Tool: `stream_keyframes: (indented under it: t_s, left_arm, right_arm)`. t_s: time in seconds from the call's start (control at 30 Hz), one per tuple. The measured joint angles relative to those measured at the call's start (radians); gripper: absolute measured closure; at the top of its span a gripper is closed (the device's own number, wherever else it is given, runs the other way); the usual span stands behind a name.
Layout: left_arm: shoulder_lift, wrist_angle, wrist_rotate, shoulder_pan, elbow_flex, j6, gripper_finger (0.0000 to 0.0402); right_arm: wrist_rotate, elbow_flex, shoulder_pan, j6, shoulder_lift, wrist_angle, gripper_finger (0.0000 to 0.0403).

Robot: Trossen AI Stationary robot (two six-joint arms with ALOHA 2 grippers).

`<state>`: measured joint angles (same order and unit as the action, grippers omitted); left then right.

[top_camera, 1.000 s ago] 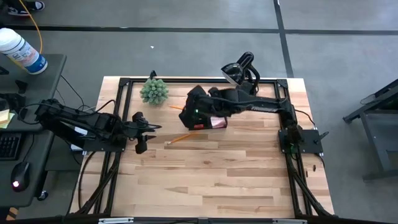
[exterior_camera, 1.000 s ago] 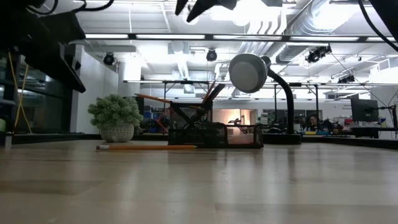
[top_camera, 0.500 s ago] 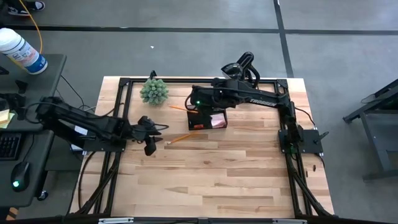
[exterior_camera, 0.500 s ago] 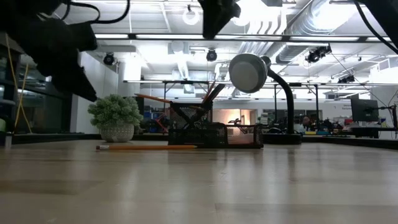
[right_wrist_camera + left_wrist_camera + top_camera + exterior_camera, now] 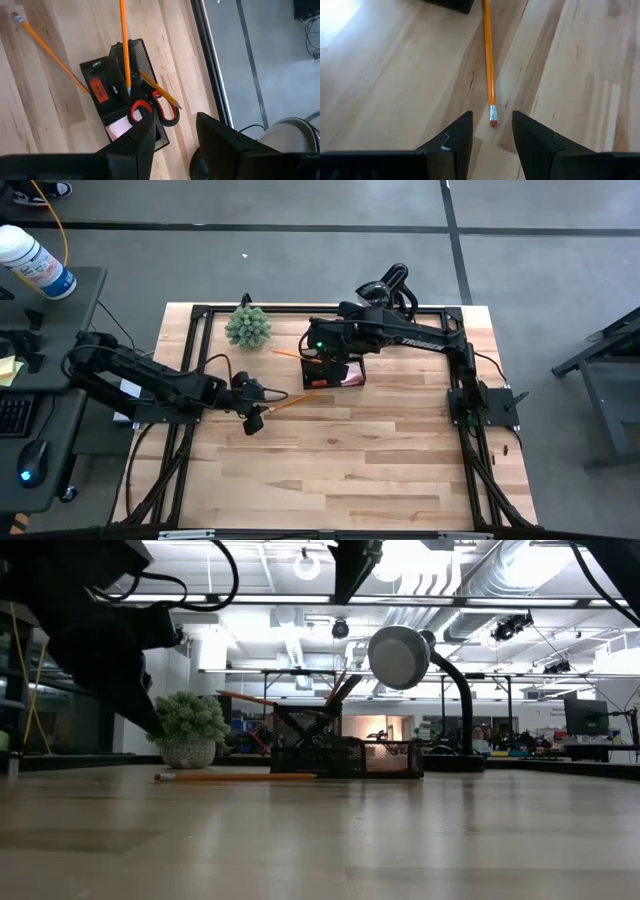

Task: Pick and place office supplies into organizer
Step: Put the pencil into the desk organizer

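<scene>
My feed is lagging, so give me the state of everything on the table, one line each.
Loose pencil: flat on the table, not gripped.
Left tool: open, eraser end in front of its fingers.
Right tool: open, empty, above the organizer.
Organizer: holds scissors, two pencils, a pink pad.
Lamp: upright behind the organizer.

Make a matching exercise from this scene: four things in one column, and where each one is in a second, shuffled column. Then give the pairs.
Things:
1. loose pencil
2. scissors
3. left claw
4. right claw

Places:
A. up above the organizer
B. lying flat on the bare table, in front of the organizer
C. standing in the organizer, red handles up
D. open, just off the eraser end of the loose pencil

Pairs: 1-B, 2-C, 3-D, 4-A
</scene>
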<state>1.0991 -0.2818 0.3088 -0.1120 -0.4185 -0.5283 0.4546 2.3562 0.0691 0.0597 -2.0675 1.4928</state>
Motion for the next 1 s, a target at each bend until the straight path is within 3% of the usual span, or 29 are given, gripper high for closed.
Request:
stream_keyframes:
  t_s: [0.7, 1.0]
  left_arm:
    - [0.131, 0.019, -0.055, 0.0, -0.013, 0.083, 0.0275]
    - [0.131, 0.051, -0.028, 0.0, -0.013, 0.083, 0.0275]
  right_arm:
    - [-0.126, 0.0, 0.119, -0.006, 0.001, -0.174, 0.0265]
    - [-0.136, 0.0, 0.133, 0.003, 0.001, -0.198, 0.0265]
